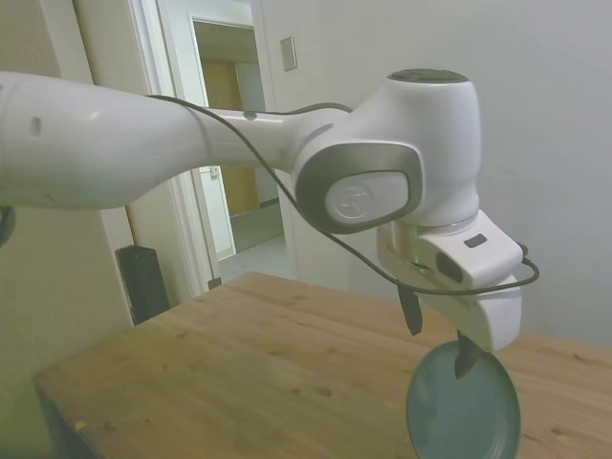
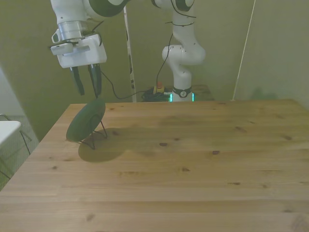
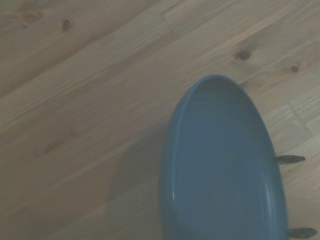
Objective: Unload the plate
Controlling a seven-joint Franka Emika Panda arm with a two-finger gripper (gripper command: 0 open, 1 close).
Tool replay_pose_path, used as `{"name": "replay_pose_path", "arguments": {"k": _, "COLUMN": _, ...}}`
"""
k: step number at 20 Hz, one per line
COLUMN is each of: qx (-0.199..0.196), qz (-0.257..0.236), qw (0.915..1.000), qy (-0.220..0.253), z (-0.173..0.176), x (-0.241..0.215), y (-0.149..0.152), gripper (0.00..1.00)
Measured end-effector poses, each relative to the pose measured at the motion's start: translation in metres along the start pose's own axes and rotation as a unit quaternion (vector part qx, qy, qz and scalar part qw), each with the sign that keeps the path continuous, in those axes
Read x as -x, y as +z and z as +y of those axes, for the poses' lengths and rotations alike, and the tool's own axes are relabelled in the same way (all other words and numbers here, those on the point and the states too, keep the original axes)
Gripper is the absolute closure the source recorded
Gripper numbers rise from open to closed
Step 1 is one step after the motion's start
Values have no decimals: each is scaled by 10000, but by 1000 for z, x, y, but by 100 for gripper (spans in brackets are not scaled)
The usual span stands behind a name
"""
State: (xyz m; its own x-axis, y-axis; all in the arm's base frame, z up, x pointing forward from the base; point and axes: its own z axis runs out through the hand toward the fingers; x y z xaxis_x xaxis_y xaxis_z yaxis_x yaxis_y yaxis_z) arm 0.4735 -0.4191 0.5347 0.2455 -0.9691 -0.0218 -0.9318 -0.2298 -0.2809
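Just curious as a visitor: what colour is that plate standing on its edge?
Plain dark teal-blue, no pattern; the plate shows best in the wrist view.

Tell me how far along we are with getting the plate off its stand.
Nothing looks done yet: the plate leans tilted in its thin wire stand on the wooden table, near the front view's left edge. In hand: the pincer hangs open just above the plate's upper rim, one finger clear of it. Left: close on the rim, lift the plate out and set it down.
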Motion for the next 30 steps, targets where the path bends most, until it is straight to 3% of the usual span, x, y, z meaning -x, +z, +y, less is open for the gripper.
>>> {"name": "replay_pose_path", "arguments": {"k": 11, "qx": 8, "qz": -389, "qw": 9974, "qy": -614, "z": -39, "x": 9, "y": 30, "gripper": 0}}
{"name": "replay_pose_path", "arguments": {"k": 12, "qx": 13, "qz": -412, "qw": 9971, "qy": -642, "z": -40, "x": 11, "y": 32, "gripper": 100}}
{"name": "replay_pose_path", "arguments": {"k": 20, "qx": -107, "qz": -517, "qw": 9954, "qy": -803, "z": -33, "x": 14, "y": 33, "gripper": 100}}
{"name": "replay_pose_path", "arguments": {"k": 30, "qx": -386, "qz": -688, "qw": 9927, "qy": -911, "z": 1, "x": 9, "y": 33, "gripper": 100}}
